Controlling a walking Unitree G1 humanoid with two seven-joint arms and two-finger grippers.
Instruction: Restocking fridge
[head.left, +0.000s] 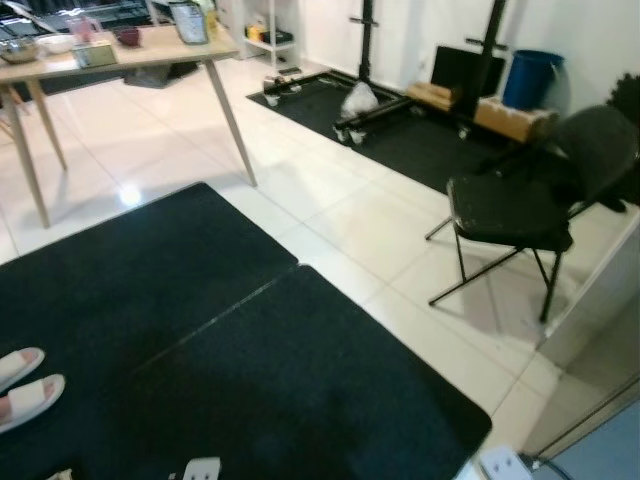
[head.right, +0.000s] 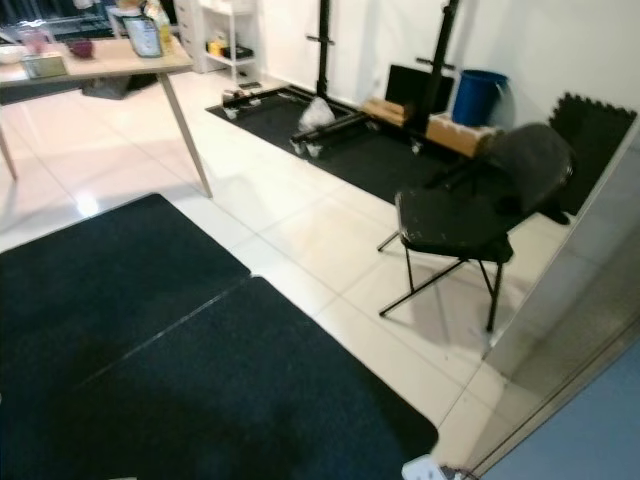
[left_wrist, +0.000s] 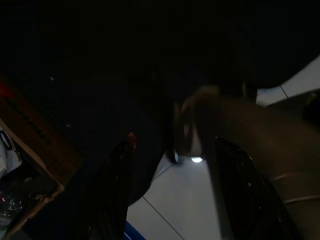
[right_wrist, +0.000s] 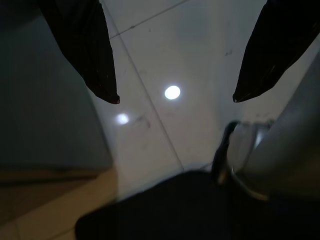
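- Jaws first: our right gripper (right_wrist: 175, 97) hangs with its two black fingers spread wide and nothing between them; beneath it, white floor tile (right_wrist: 200, 55) with lamp glints.
- Our left gripper (left_wrist: 170, 200) sits in deep shade; the two fingers appear parted and we make out nothing held between them, though the dark limits certainty.
- Both arms hang low at our sides, fingers pointing floorward. We judge this a carrying-free, walking posture: nothing in hand, so no reach is set up.
- A cardboard box (left_wrist: 35, 140) lies just beside the left gripper, holding what looks like packaged goods; contents too dim to name. Likely the stock for the fridge.
- No fridge identified. A pale grey panel (head.right: 590, 330) stands at our right edge; we cannot tell what it is.
- Ahead: black mat (head.left: 250, 370) underfoot, folding chair (head.left: 530, 200) to the right, wooden table (head.left: 130, 50) far left with small items on it.
- Someone's white slippers (head.left: 25, 390) rest on the mat's left edge.
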